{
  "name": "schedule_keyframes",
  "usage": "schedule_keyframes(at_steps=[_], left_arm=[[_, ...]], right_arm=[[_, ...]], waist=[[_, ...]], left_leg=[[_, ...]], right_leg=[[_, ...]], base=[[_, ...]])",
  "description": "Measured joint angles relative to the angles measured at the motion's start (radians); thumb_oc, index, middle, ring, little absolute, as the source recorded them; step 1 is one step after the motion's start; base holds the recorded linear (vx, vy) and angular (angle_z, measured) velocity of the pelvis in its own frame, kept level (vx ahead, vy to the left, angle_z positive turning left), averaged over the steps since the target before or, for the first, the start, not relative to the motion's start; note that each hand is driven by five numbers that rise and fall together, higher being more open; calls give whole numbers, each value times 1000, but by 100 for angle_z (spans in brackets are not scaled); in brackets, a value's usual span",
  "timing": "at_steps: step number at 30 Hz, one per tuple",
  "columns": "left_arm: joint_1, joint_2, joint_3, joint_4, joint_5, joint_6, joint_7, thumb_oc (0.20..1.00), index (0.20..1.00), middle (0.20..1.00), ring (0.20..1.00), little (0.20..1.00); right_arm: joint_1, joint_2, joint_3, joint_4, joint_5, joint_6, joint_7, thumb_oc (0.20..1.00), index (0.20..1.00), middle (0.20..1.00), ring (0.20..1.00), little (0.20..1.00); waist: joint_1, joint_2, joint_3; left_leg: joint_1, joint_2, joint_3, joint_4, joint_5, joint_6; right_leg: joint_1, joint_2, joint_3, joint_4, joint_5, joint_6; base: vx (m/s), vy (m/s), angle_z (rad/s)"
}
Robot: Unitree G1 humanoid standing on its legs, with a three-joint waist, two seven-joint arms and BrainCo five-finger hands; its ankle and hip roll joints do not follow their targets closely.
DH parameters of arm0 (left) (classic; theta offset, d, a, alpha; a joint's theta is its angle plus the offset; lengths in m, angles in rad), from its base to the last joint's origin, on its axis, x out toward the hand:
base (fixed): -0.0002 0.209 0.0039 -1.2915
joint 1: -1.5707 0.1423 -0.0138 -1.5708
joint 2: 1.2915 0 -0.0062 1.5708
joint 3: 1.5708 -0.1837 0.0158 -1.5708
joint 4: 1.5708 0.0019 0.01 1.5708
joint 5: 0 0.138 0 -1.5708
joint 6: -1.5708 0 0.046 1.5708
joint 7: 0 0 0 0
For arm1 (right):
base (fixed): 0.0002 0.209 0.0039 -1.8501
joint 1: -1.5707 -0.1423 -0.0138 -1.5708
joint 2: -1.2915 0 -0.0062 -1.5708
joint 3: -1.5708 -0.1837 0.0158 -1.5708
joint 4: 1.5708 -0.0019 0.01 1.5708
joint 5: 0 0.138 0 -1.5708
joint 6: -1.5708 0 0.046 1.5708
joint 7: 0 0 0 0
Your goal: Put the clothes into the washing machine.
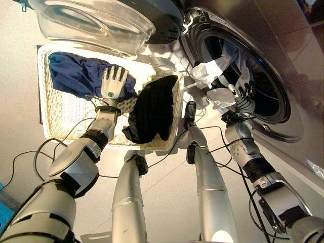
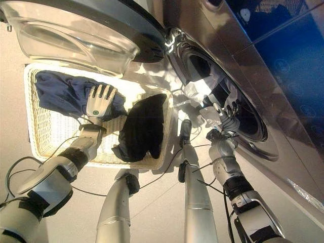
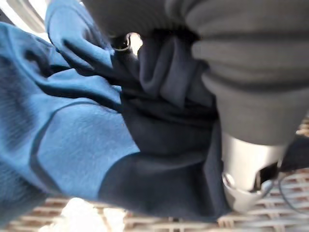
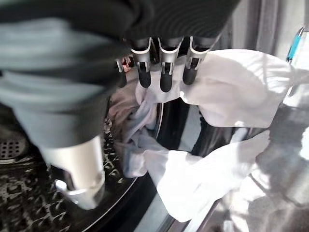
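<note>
White crumpled cloth garment [image 1: 212, 76] draped over rim of grey front-loading washing machine [image 1: 283, 66], beside spread fingers of right hand [image 1: 242, 93]. Cloth should be pushed deep past rim. Left hand [image 1: 112, 87] laid flat, fingers straight, on blue garment [image 1: 76, 73] in white wicker basket [image 1: 55, 116]; black garment [image 1: 152, 109] beside.

arms: silver-grey, black joints | robot hand [image 1: 113, 85]: silver fingers, dark tips | wrists: dark ribbed covers
</note>
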Motion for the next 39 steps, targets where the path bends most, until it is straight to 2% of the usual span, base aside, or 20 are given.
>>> schedule_keyframes(at_steps=[11, 12, 13, 14, 18, 21, 24, 29, 31, 34, 36, 37, 39], left_arm=[[-9, -4, 1, -6, 4, 29, 0, 1000, 1000, 1000, 1000, 1000], [-21, -3, 1, -5, 21, 38, -3, 865, 865, 865, 865, 865], [-21, -4, 1, -5, 30, 45, -5, 401, 401, 401, 401, 401], [-24, -4, 1, -6, 33, 47, -9, 200, 200, 200, 200, 200], [-66, -4, 1, -12, 38, 44, -31, 200, 200, 200, 200, 200], [-122, 2, 2, -10, 36, 17, -90, 200, 200, 200, 200, 200], [-121, 29, 7, -3, 25, -11, -100, 200, 200, 200, 200, 200], [-71, 89, 31, 67, -4, -106, -81, 200, 200, 200, 200, 200], [-28, 108, 59, 66, -11, -157, -29, 200, 200, 200, 200, 200], [10, 117, 82, 61, -15, -199, 14, 200, 200, 200, 200, 200], [37, 120, 123, 52, -29, -235, 53, 200, 200, 200, 200, 200], [73, 120, 184, 23, -64, -282, 79, 200, 200, 200, 200, 200], [98, 117, 226, -15, -109, -330, 102, 200, 200, 200, 200, 200]], right_arm=[[-2, -13, -1, 9, 84, -20, 47, 1000, 1000, 1000, 1000, 1000], [-4, -18, -3, 11, 101, -21, 54, 1000, 1000, 1000, 1000, 1000], [-7, -20, -3, 12, 107, -21, 57, 1000, 1000, 1000, 1000, 1000], [-8, -24, -3, 12, 118, -22, 61, 1000, 1000, 1000, 1000, 1000], [-11, -23, -3, 12, 142, -25, 65, 1000, 1000, 1000, 1000, 1000], [-16, -19, -3, 12, 161, -26, 72, 1000, 1000, 1000, 1000, 1000], [-17, -16, -2, 12, 175, -26, 85, 1000, 1000, 1000, 1000, 1000], [-4, -9, -6, 14, 188, -42, 91, 1000, 1000, 1000, 1000, 1000], [3, -2, -12, 30, 190, -48, 100, 1000, 1000, 1000, 1000, 1000], [23, 1, -25, 35, 191, -49, 105, 1000, 1000, 1000, 1000, 1000], [33, 3, -34, 34, 189, -49, 105, 1000, 1000, 1000, 1000, 1000], [44, 4, -39, 34, 164, -49, 93, 1000, 1000, 1000, 1000, 1000], [61, 5, -39, 33, 127, -49, 75, 1000, 1000, 1000, 1000, 1000]], waist=[[1, -3, -1], [3, -4, -2], [1, -4, -2], [0, -4, -2], [-1, -9, -4], [-4, -13, -4], [-11, -21, 0], [-21, -29, -1], [-11, -29, -1], [10, -30, -2], [14, -31, -2], [26, -31, -2], [33, -32, -2]], left_leg=[[-22, 1, -45, -26, 24, -10], [-24, 2, -46, -28, 25, -10], [-26, 2, -48, -28, 26, -10], [-29, 2, -52, -27, 27, -10], [-37, 2, -65, -23, 32, -12], [-33, 0, -68, -20, 34, -11], [-18, 1, -66, -16, 35, -11], [45, -1, -65, -21, 34, -12], [74, -1, -65, -20, 35, -11], [103, -2, -67, -26, 35, -12], [112, -3, -69, -25, 36, -11], [127, -5, -69, -25, 37, -10], [149, -5, -70, -28, 37, -10]], right_leg=[[0, 1, -37, 0, -11, 2], [-1, 1, -41, 0, -12, 1], [-1, 1, -42, 0, -12, 1], [-2, 1, -46, 0, -12, 1], [-1, 1, -54, 1, -12, 0], [5, 0, -56, 1, -12, 0], [18, 0, -56, 2, -5, -9], [79, -1, -56, 1, -7, -12], [110, -2, -56, 1, -7, -12], [139, -2, -56, 1, -16, -4], [151, -2, -57, 1, -17, -4], [166, -3, -56, 1, -17, -4], [186, -3, -57, 1, -17, -4]], base=[[-11, -1, 6], [-23, 44, 4], [-7, 22, 3], [-5, 17, 5], [-9, 23, 6], [-12, 20, 2], [-18, 23, -1], [-11, 30, 1], [-9, 16, 1], [-1, 5, 2], [4, 26, 5], [0, 0, 0], [0, 0, 0]])
